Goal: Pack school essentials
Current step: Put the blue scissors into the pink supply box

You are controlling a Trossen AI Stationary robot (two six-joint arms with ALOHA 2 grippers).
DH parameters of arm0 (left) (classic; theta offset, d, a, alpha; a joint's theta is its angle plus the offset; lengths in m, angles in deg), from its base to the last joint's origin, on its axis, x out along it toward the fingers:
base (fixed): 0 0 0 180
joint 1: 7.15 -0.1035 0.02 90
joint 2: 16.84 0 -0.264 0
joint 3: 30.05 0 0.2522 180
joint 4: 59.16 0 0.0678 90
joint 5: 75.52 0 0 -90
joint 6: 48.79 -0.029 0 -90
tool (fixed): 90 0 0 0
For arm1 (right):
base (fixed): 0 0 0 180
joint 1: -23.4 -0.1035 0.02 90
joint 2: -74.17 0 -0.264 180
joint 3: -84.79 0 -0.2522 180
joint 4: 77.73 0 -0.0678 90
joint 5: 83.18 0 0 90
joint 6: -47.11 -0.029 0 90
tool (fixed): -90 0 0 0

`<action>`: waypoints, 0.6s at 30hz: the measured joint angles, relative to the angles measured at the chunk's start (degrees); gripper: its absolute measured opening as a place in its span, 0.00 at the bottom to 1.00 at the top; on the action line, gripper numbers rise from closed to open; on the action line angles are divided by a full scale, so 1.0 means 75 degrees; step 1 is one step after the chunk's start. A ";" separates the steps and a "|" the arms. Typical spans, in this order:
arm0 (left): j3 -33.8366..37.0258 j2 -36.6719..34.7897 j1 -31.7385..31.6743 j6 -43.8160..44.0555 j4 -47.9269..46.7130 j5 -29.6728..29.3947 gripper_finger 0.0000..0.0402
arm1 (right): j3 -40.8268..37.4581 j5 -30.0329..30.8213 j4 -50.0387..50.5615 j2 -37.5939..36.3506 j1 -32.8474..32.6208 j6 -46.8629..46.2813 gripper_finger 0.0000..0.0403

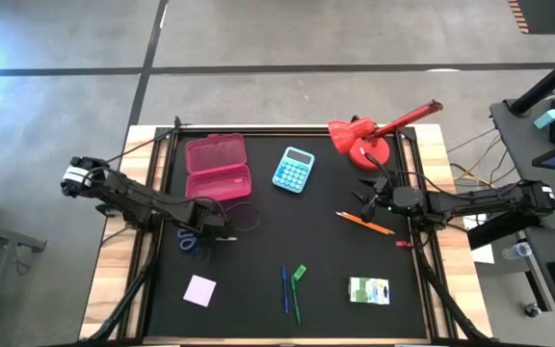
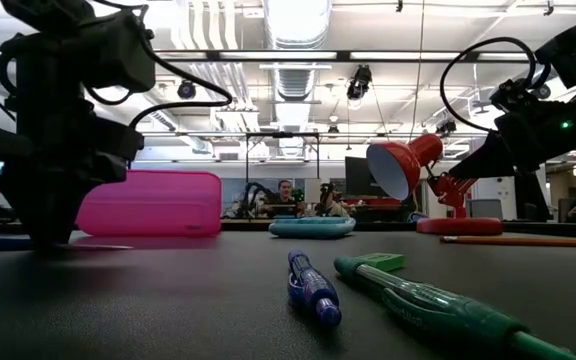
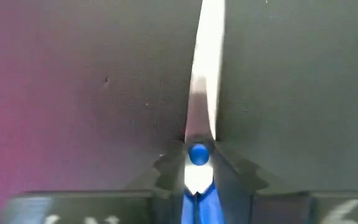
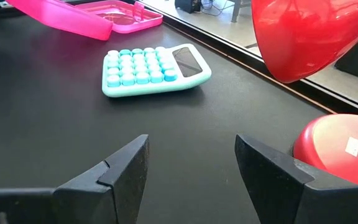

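Scissors (image 3: 199,155) handles hidden under left gripper (image 3: 197,171) – pivot clamped; right gripper (image 4: 191,165) spread wide above black mat (image 1: 287,231), office blurred behind.

We see bright ceiling lights (image 2: 298,20) over a dim, glossy surface (image 2: 168,300), glare whitening the blurred scissors (image 3: 205,93), and near pens (image 2: 313,290) soft.

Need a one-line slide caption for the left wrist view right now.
Left gripper closed around the blue-handled scissors at their pivot, blades lying on the black mat.
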 joint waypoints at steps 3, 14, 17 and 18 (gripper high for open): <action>-0.0066 -0.0172 0.0000 0.0015 -0.0025 0.0005 0.07 | 0.0000 0.0003 0.0000 0.0000 0.0001 0.0001 0.57; -0.1149 -0.0843 0.0000 0.0215 -0.0267 0.0061 0.08 | 0.0000 0.0001 -0.0001 0.0000 0.0001 0.0001 0.57; -0.1687 -0.0847 0.0000 0.0206 -0.0195 0.0067 0.09 | 0.0000 0.0003 0.0000 -0.0001 0.0002 0.0001 0.57; -0.1908 -0.0862 0.0000 0.0191 -0.0206 0.0066 0.09 | 0.0000 0.0003 -0.0003 0.0000 0.0003 0.0001 0.57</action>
